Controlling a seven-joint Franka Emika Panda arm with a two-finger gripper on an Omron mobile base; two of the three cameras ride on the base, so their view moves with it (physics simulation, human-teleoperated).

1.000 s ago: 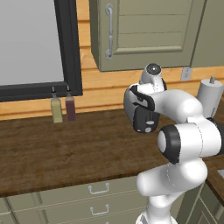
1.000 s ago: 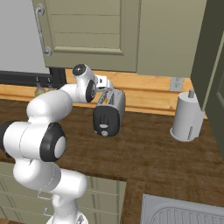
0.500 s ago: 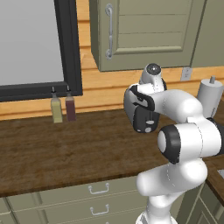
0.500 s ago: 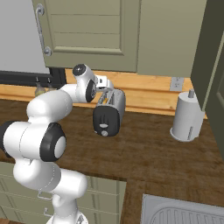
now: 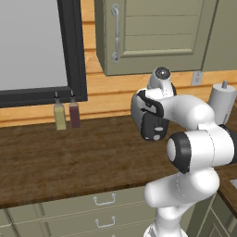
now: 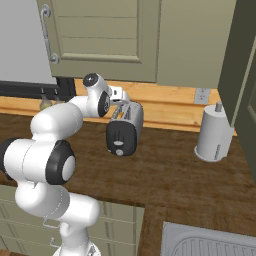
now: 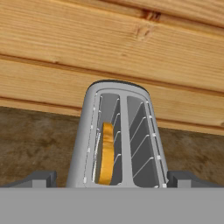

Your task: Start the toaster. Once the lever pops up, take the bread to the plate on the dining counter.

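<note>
Fingers spread wide, gripping nothing, hovering just above the toaster, which sits on the dark wood counter near the back wall. Bread stands on edge, sunk in the left slot. Step looks like starting the toaster: I'd drop one finger onto the lever at the black knob end, press straight down, stay clear of slots; lever itself can't be made out.

Lighting's flat and even everywhere, typical render, no obvious light source. Barely any shadows, just soft shading on the arm and inside the toaster slots. No glare, no blur, no edge distortion. Everything's sharp, textures slightly pixelated tbh.
</note>
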